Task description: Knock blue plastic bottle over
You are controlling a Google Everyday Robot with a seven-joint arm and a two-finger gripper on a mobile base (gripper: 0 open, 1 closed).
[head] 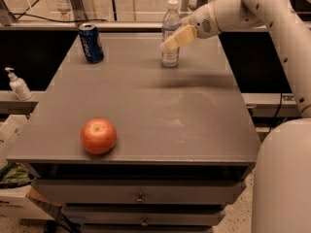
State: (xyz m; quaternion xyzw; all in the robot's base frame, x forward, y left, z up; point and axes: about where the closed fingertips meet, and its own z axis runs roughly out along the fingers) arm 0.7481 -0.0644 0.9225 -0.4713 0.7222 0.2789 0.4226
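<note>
The blue plastic bottle (170,32) is a slim clear water bottle with a white cap. It stands upright near the far edge of the grey table (146,106), right of centre. My gripper (171,41) reaches in from the right on the white arm. Its tan fingers (179,37) lie across the bottle's middle, touching or just in front of it.
A dark blue soda can (91,42) stands at the far left of the table. A red apple (98,136) sits near the front left. A white pump dispenser (18,84) stands on a ledge to the left. My white base (284,178) is at the right front.
</note>
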